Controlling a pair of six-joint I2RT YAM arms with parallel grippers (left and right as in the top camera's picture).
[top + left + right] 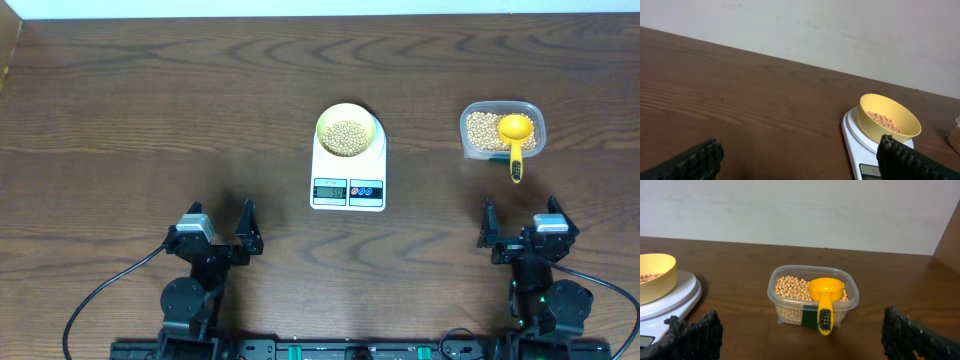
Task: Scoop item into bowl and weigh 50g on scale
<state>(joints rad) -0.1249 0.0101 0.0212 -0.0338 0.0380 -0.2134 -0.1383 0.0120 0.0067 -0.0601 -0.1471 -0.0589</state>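
Digits glow on the display (330, 191) of the scale (347, 172), too small to read. A dark green label (810, 316) on the tub (470, 125) and dark marks on the scoop (515, 130) handle are also illegible.

There is one scale, one bowl (321, 128), one tub, one scoop and two arms. The bowl stands on the scale's platform with a shallow heap of beans (347, 138) inside. The tub lies well to the right of the scale, full of more beans, and the scoop rests in it with its handle over the near rim.

Both arms sit low at the near edge of the worktop (150, 110), pointing toward the far side. The left claw (220, 225) is spread wide and empty, and so is the right claw (520, 225).
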